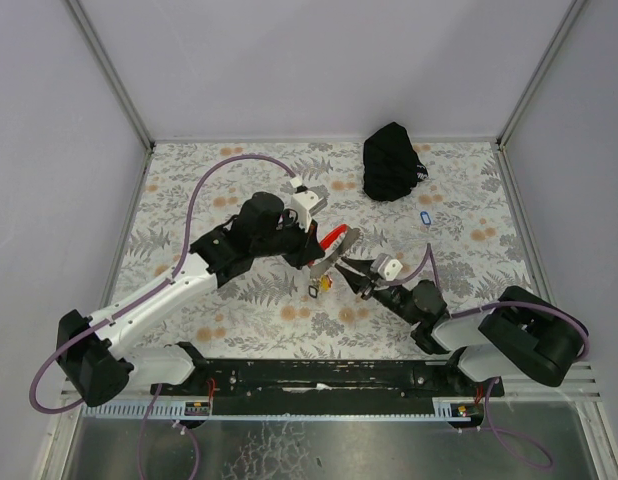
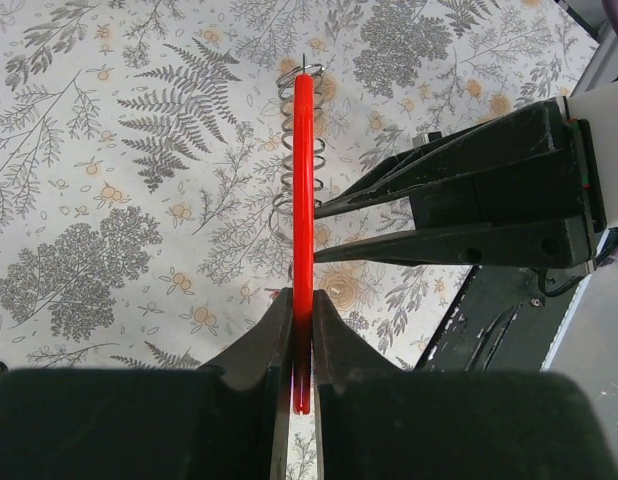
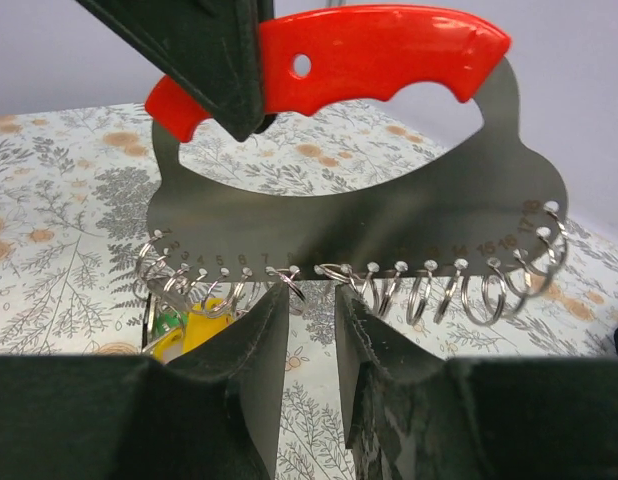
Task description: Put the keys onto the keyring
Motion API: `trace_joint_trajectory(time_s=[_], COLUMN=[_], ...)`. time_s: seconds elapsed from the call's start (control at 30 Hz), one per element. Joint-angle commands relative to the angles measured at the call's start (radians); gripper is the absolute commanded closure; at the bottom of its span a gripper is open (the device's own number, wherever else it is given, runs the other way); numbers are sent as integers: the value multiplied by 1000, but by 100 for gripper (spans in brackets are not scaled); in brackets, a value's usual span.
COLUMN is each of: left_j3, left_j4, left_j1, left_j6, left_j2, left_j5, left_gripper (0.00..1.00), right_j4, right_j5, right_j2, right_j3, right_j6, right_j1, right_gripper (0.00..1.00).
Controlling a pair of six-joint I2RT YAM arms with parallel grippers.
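Two robot arms meet over the middle of a fern-patterned counter [image 1: 269, 305]. The left claw [image 2: 302, 305] is clamped on the red handle of the keyring [image 3: 369, 215], a flat metal plate with a row of numbered split rings [image 3: 484, 295] along its lower edge. The claw holds the plate off the counter, apparently so the rings hang free and face the other arm. In the right wrist view this grip sits at 11 o'clock on the plate. The right claw [image 3: 310, 295] comes up from 6 o'clock, its fingers only narrowly apart and holding nothing. They bracket one ring near the middle of the row, probably to steady it or pry it open. A green tag [image 3: 167, 326] and a yellow tag [image 3: 211, 318] show under the rings at 8 o'clock, half hidden by a finger, so whether the green one is threaded cannot be told. The blue key [image 1: 423, 219] lies on the counter, well apart at 2 o'clock from the claws, so it likely remains to be fetched.
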Motion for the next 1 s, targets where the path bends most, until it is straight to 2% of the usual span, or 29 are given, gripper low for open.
trace_joint_trajectory(time_s=[0.0, 0.13, 0.43, 0.6, 0.97], left_j3=[21, 18, 23, 24, 23], left_j4=[1, -4, -10, -10, -10], left_j1=[-14, -16, -23, -23, -26], left_j6=[-2, -3, -4, -4, -11], left_j2=[-35, -46, -42, -43, -47], left_j5=[-16, -37, -49, -54, -78], left_gripper=[100, 100, 100, 100, 100], right_j4=[112, 99, -49, -52, 10], right_j5=[102, 114, -18, -71, -46], right_j2=[-22, -31, -78, -60, -63], right_j3=[0, -5, 31, 38, 3], right_j6=[20, 29, 15, 17, 30], right_j1=[8, 8, 8, 8, 9], right_gripper=[68, 68, 68, 68, 68])
